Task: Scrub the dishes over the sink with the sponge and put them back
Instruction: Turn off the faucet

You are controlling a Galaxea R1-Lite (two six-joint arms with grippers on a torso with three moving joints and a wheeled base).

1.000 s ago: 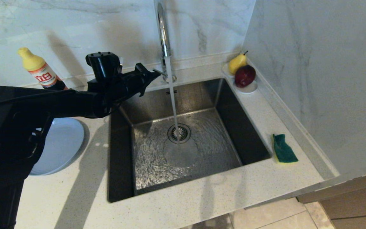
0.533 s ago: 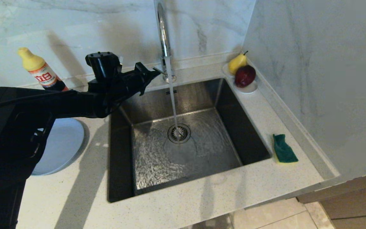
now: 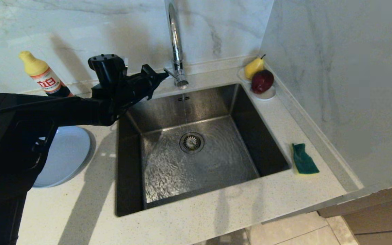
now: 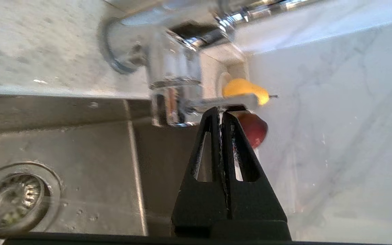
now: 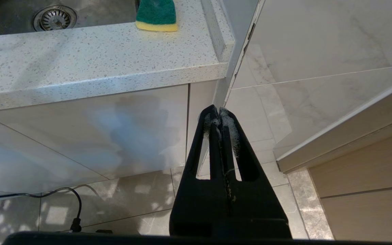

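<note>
The steel sink (image 3: 196,200) is wet, with its drain strainer (image 3: 191,142) in the middle and no water running from the chrome tap (image 3: 175,41). My left gripper (image 3: 163,75) is shut with nothing in it, its tip at the tap's small side lever (image 4: 226,101). Of the dishes, only the grey-blue plate (image 3: 68,153) shows, on the counter left of the sink and partly behind my left arm. The green and yellow sponge (image 3: 304,159) lies on the counter right of the sink. My right gripper (image 5: 219,112) hangs shut below the counter edge, over the floor.
A yellow-capped detergent bottle (image 3: 43,75) stands at the back left. A white dish with a pear (image 3: 254,67) and a red apple (image 3: 262,81) sits in the back right corner. Marble walls close in the back and the right side.
The stream from the tap has stopped; the water in the basin is settling. My left gripper, still at the lever, has shifted slightly up and to the left.
</note>
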